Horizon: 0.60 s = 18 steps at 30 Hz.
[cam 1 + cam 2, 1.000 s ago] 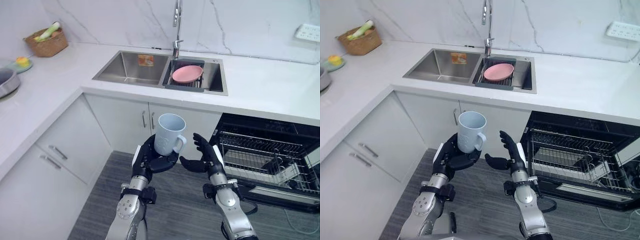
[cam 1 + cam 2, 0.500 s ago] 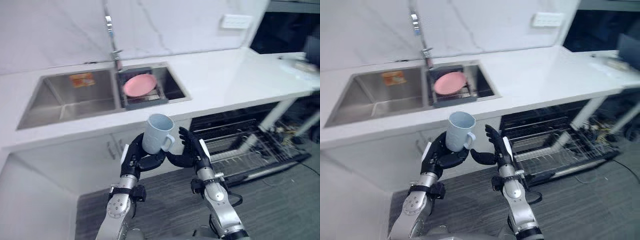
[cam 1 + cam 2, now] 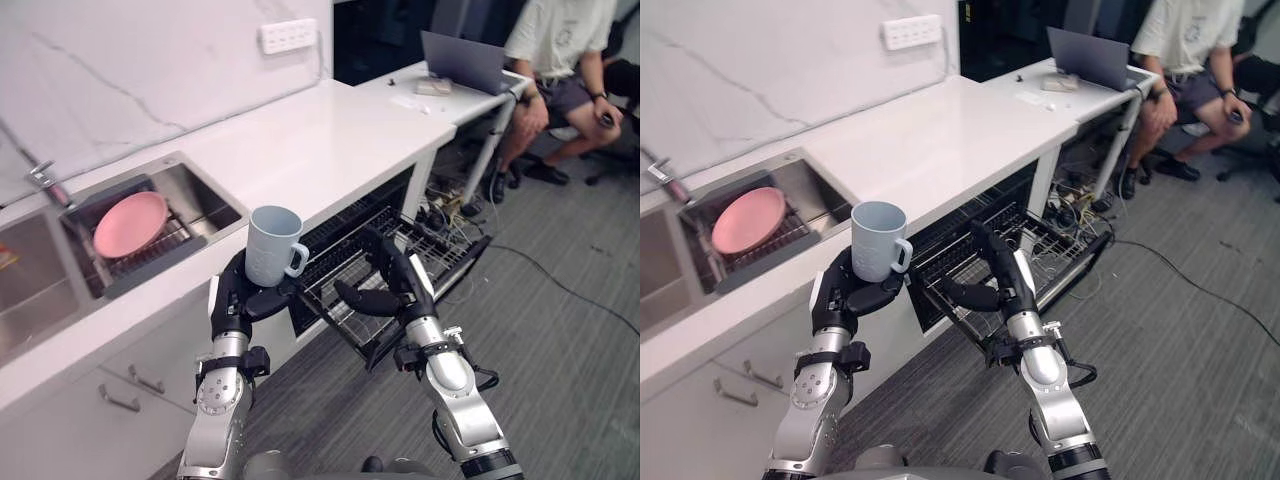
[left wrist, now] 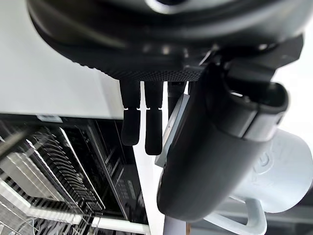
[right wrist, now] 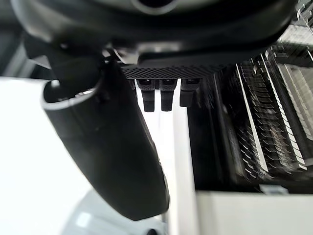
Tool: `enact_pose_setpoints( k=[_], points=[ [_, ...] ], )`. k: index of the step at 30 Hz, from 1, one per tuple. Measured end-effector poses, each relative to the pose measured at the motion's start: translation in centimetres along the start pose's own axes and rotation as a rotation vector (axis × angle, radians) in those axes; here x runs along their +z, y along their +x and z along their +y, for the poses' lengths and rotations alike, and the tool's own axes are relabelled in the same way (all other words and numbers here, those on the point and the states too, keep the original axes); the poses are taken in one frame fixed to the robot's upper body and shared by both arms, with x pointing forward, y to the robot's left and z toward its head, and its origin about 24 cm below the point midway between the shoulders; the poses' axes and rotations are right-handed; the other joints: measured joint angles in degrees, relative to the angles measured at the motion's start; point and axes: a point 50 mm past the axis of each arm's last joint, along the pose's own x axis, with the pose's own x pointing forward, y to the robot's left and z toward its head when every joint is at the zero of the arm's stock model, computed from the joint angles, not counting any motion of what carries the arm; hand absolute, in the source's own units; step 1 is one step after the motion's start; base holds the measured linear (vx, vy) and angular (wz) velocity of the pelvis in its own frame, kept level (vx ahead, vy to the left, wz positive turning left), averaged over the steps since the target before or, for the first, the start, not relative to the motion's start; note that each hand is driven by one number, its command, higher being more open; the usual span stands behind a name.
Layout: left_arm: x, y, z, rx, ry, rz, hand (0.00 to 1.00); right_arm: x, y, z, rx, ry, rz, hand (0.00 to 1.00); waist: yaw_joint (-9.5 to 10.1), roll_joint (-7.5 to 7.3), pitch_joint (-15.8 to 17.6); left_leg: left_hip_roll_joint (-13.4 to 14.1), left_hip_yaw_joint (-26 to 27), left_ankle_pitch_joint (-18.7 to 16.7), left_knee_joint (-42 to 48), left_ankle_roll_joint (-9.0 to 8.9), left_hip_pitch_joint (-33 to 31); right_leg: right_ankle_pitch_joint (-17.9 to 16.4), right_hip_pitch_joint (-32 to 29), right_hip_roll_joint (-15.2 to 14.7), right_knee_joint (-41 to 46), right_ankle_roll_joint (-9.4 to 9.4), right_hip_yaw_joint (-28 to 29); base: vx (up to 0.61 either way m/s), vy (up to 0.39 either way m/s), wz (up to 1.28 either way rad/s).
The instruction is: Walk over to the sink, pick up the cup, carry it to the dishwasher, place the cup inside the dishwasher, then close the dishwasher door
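In the left eye view, one pale blue cup (image 3: 272, 245) is held upright just off the bench's (image 3: 330, 140) front edge by the left robot hand (image 3: 238, 298), which is curled round its base. Beside it the right robot hand (image 3: 385, 288) is spread and empty before the pulled-out dishwasher rack (image 3: 420, 245). Bare floor (image 3: 560, 330) lies open beyond.

In the right eye view, one pink plate (image 3: 747, 218) is seen in the sink (image 3: 820, 192), which is cut off at the edge. One laptop (image 3: 1095, 55) and one partly cropped seated person (image 3: 1185, 40) are seen past the bench's far end.

In the left wrist view, the cup is partly hidden behind the thumb (image 4: 205, 166).

In the right wrist view, straight fingers (image 5: 161, 95) are seen before rack wires.
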Motion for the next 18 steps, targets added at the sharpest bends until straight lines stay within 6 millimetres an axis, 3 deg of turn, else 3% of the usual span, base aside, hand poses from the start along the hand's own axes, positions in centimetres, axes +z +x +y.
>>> enact_pose_setpoints(
  k=[1,2,3,4,5,9,18],
  points=[
    [-0.1,0.2,-0.1,0.000,0.009,0.000,0.30,0.0,0.0,0.0,0.017,0.038,-0.002,0.90,-0.04,0.01,-0.01,-2.63,-3.66,0.45,-6.46,-0.46,-0.19,0.58,0.37,-0.46,-0.12,1.29,1.56,0.17,0.111,-0.75],
    [-0.2,0.4,-0.2,0.000,0.016,0.001,0.30,0.1,-0.1,-0.1,0.031,0.063,-0.004,0.90,-0.07,0.51,-0.31,-3.94,-5.60,4.26,-13.26,-0.78,0.07,0.78,0.44,-0.29,-0.06,2.31,3.18,0.21,0.159,-0.75],
    [-0.2,0.5,-0.2,0.002,0.016,0.001,0.30,0.2,-0.2,-0.1,0.037,0.068,-0.006,0.90,-0.06,0.99,-0.59,-3.91,-5.77,9.31,-15.07,-0.43,0.14,0.77,0.46,0.20,-0.10,2.81,3.94,0.23,0.168,-0.73],
    [-0.4,0.6,0.1,0.005,0.030,0.008,0.30,0.1,-0.5,0.1,0.046,0.103,-0.004,0.90,0.11,0.19,-1.09,-4.10,-4.42,10.21,-15.99,-0.37,1.38,0.88,0.76,-0.17,-0.38,3.68,5.66,0.24,0.171,-0.50],
    [-0.5,0.9,0.1,0.000,0.040,0.012,0.30,0.4,-0.9,0.2,0.060,0.142,-0.017,0.90,-0.34,-0.68,-1.57,-5.24,-3.80,10.78,-17.99,0.34,2.81,0.77,0.85,-1.36,-0.51,4.07,6.35,0.20,0.137,-0.37],
    [-0.6,1.2,0.1,-0.004,0.045,0.015,0.30,1.6,-1.0,0.6,0.110,0.230,-0.073,0.90,-0.54,-0.93,-1.82,-7.77,-1.55,12.86,-24.27,1.28,7.46,1.11,2.19,-3.42,-1.69,4.64,8.27,0.12,0.112,-0.17],
    [-1.2,0.4,-0.9,-0.061,0.032,0.042,0.30,1.6,-1.0,2.3,0.194,0.267,-0.067,0.90,-0.34,-1.70,-2.71,-8.41,-0.72,13.81,-28.87,1.95,8.86,2.25,2.68,-3.46,-5.43,6.39,9.34,0.01,0.008,-0.06]
  ],
)
